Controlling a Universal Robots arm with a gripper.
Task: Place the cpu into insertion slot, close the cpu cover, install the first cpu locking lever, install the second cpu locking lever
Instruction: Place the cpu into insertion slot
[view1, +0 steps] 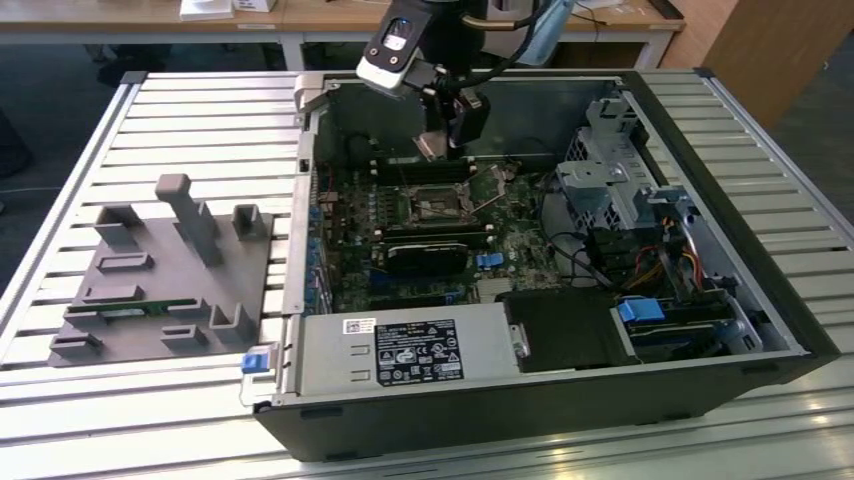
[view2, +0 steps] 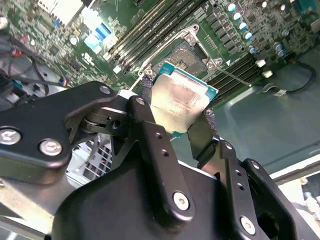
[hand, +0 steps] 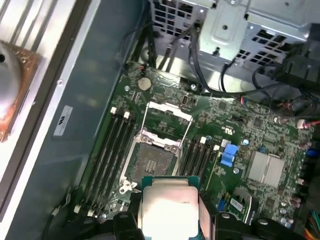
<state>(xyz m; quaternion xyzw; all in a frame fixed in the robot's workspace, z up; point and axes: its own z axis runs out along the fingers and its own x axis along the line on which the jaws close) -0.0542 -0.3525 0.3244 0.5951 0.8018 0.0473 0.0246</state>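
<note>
The gripper (view2: 176, 102) is clamped on the cpu (view2: 181, 95), one finger (view2: 147, 120) on each of two opposite edges, with the chip's silver top facing the wrist cameras and lying roughly parallel to the green motherboard (hand: 250, 125). Just past the chip's far edge, the insertion slot (hand: 152, 162) lies bare below it, with the cpu cover (hand: 170, 111) swung up beyond the slot. In the exterior view the arm reaches steeply down into the open computer case (view1: 534, 400), holding the chip clear above the board.
</note>
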